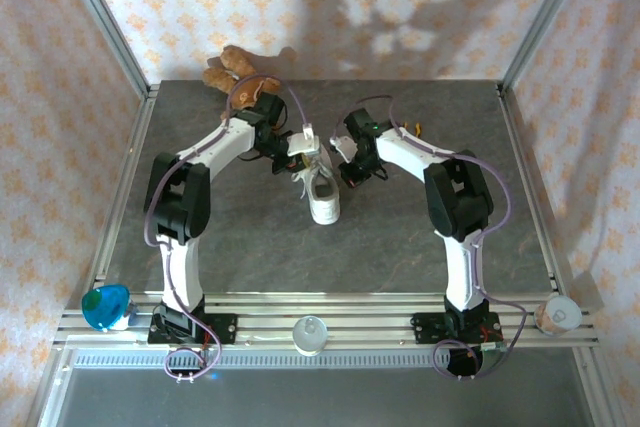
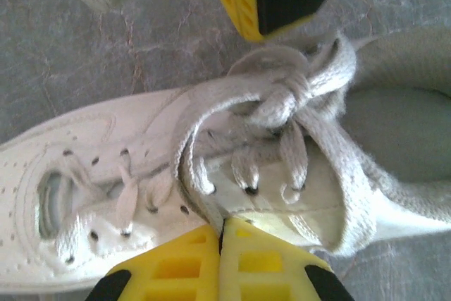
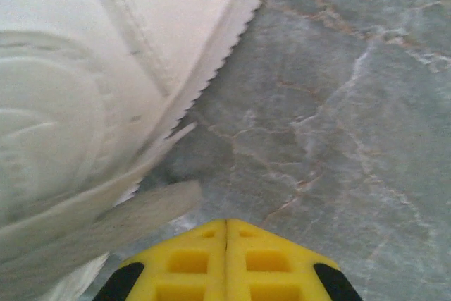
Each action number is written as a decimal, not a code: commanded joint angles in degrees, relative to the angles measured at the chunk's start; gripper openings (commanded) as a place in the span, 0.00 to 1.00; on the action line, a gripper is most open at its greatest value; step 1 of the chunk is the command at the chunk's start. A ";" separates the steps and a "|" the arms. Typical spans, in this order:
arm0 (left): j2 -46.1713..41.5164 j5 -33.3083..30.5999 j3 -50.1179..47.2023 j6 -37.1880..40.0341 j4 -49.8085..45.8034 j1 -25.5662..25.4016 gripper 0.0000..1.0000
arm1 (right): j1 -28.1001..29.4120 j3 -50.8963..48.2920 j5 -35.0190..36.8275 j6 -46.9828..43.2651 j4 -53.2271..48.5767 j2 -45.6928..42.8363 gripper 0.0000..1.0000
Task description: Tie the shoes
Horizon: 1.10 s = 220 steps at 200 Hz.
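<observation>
Left gripper (image 2: 222,236) pinched together, sneaker (image 2: 99,174) knot (image 2: 285,96) just ahead; right gripper (image 3: 227,230) together too, a lace (image 3: 141,209) lying just left of it.

One sneaker (image 1: 324,199) — one teddy bear (image 1: 238,71) — two arms (image 1: 185,202) (image 1: 458,202) — perhaps three small items (image 1: 105,307) (image 1: 310,333) (image 1: 558,315).

Grey marbled table (image 1: 400,237) between orange-flowered papered walls (image 1: 350,7).

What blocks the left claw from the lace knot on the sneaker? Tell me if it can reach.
Probably yes. Nothing covers the knot; it lies exposed just beyond the shut left claw, which sits at the sneaker's side. The claw must open first.
</observation>
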 commanded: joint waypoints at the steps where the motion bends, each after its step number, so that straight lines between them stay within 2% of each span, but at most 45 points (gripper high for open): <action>1: -6.65 -3.20 -4.49 -1.16 1.72 0.01 0.00 | -1.65 -1.95 4.58 1.59 2.62 -4.80 0.00; 18: -10.30 -3.70 -8.01 -3.52 3.96 0.01 0.00 | -2.52 -1.99 5.08 2.47 3.20 -5.90 0.00; 47: -12.76 -3.37 -10.77 -8.23 6.46 0.01 0.00 | -2.80 -2.70 1.07 1.60 2.80 -7.17 0.00; 57: -12.55 -3.43 -10.82 -10.04 6.78 0.01 0.00 | -2.83 -5.53 -0.31 0.94 4.97 -8.91 0.12; 70: -12.03 -3.77 -10.65 -12.83 6.61 0.01 0.00 | -2.80 -8.94 -1.73 0.19 7.24 -10.79 0.33; 83: -11.63 -4.28 -10.65 -16.15 6.43 -0.05 0.00 | -2.83 -9.24 -3.84 1.01 6.37 -11.29 0.39; 124: -9.65 -8.29 -10.59 -29.24 5.91 -1.12 0.00 | -1.34 -15.73 -9.05 10.89 9.16 -13.75 0.39; 145: -6.86 -11.77 -9.02 -34.37 3.63 -2.16 0.00 | 1.53 -20.11 -11.30 14.65 12.77 -14.88 0.38; 168: -3.53 -11.42 -7.86 -38.88 3.31 -2.80 0.00 | 5.31 -21.47 -11.63 17.92 14.77 -14.89 0.37; 220: -0.15 -9.63 -4.28 -39.94 3.71 -3.86 0.00 | 9.28 -21.95 -10.79 24.65 22.30 -14.47 0.35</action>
